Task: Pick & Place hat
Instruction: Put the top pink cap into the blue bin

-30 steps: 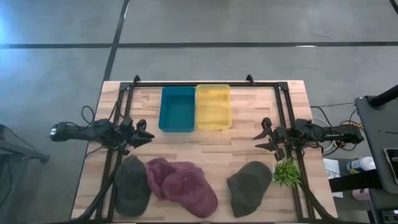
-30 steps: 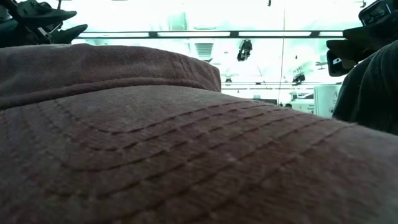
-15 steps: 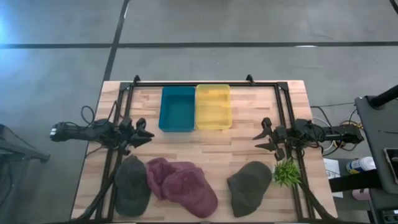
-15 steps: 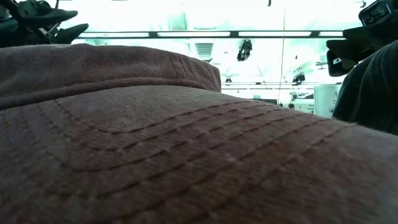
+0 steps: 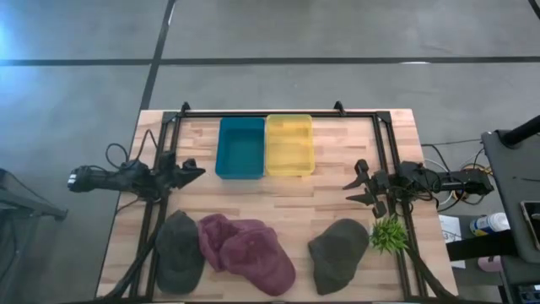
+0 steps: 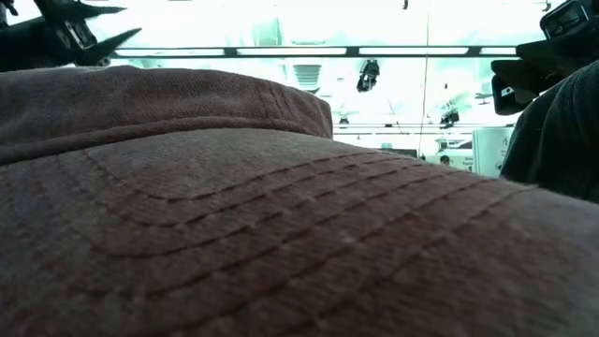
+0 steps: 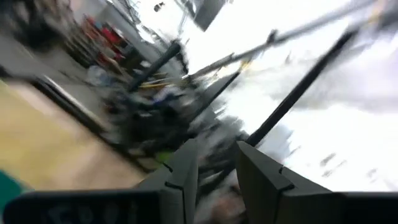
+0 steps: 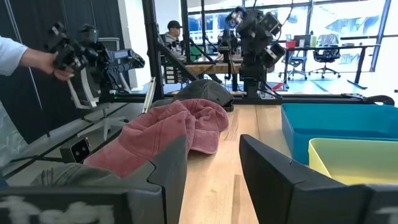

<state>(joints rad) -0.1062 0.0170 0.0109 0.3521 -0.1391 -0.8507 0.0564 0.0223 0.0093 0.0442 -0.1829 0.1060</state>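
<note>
1. A wooden desk (image 5: 337, 190) is seen, with a blue bin (image 5: 240, 148) and a yellow bin (image 5: 289, 144) at the back.
2. The pink hat (image 5: 249, 251) is laid at the front, between two dark hats (image 5: 179, 250).
3. It is thought soft and light; the brim could be pinched.
4. The left tool (image 5: 196, 173) and right tool (image 5: 353, 191) are held spread, with nothing in them.

Left wrist view motion-blurred, backlit glare

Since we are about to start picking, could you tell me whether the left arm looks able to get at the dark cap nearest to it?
Probably yes. The dark cap lies on open wood just in front of the left hand, with nothing on top of it; the pink cap only touches its side.
</note>
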